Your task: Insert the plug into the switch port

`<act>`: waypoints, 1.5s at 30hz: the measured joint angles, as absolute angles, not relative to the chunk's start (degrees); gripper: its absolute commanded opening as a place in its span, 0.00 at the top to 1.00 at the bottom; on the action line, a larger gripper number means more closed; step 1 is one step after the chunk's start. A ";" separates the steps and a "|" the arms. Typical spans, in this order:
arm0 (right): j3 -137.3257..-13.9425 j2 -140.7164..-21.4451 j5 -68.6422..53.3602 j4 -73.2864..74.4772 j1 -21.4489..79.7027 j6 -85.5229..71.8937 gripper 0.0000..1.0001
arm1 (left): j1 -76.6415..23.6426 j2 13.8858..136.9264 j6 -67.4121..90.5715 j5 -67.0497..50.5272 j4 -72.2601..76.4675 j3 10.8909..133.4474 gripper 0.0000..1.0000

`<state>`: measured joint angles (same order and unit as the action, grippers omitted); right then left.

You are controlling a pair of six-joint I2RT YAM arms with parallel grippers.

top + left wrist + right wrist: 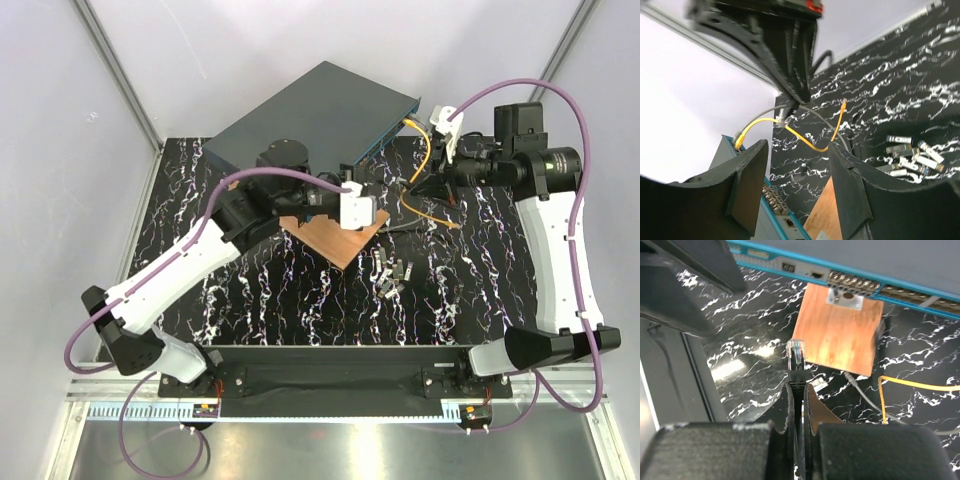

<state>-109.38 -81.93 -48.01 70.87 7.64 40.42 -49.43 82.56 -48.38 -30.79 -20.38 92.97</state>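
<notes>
A small yellowish tip ends the thin orange cable [810,145]. It sits over the black marbled table [300,300], apart from both grippers. From it the cable loops past your right gripper [797,387] and runs on to the right end of the teal front face of the switch [310,110]; whether that end is seated, you cannot tell. The switch ports [860,285] run in a row along that face, just behind a wooden board [840,335] that lies flat against it.

Your right gripper is pressed together on your plug: a clear-tipped connector [796,352] with a black boot, which points toward the board (not the yellowish one).

Your left gripper [797,150] hangs over the board with its fingers spread and nothing between them. A cluster of grey metal modules [910,155] lies on the table near the board's front corner.
</notes>
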 measured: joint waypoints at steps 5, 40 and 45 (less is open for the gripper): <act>-109.91 -83.40 -49.17 74.81 8.12 43.70 1.00 | -50.92 83.74 -54.15 -29.39 -20.91 92.55 0.46; -108.38 -83.33 -50.50 77.52 12.47 46.68 0.54 | -54.43 86.85 -67.26 -21.82 -18.55 87.57 1.00; -108.33 -82.78 -50.17 77.56 12.47 46.70 0.61 | -54.41 86.65 -67.53 -21.37 -18.48 85.14 1.00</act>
